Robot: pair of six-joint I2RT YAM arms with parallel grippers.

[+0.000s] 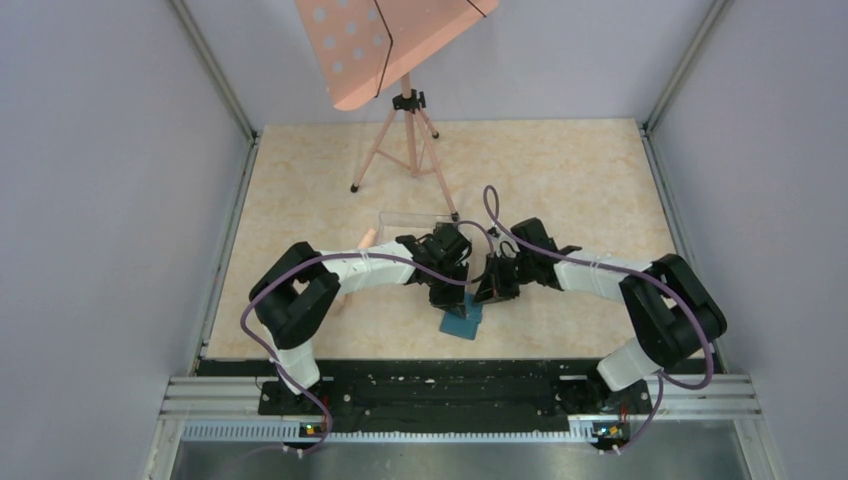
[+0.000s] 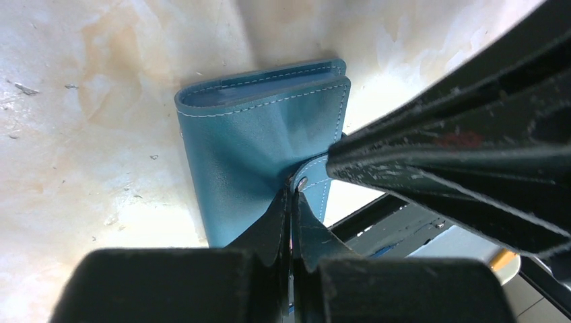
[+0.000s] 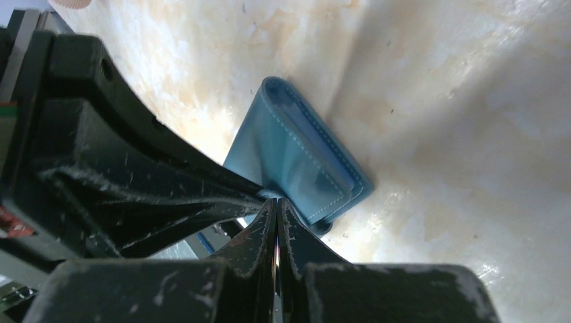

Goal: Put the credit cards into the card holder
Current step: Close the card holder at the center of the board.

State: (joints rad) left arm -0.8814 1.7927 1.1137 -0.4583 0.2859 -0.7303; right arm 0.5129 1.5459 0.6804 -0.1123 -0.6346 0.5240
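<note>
A pink stand on three legs is near the table's far edge. A clear box sits mid-table.

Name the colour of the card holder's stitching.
White stitching on the teal card holder; best in left wrist view.

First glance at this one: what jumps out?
The left tool and right tool, both shut, meet tip to tip at the snap tab of the folded teal card holder, near the table's front middle. A pink perforated stand on a tripod stands at the far side.
</note>
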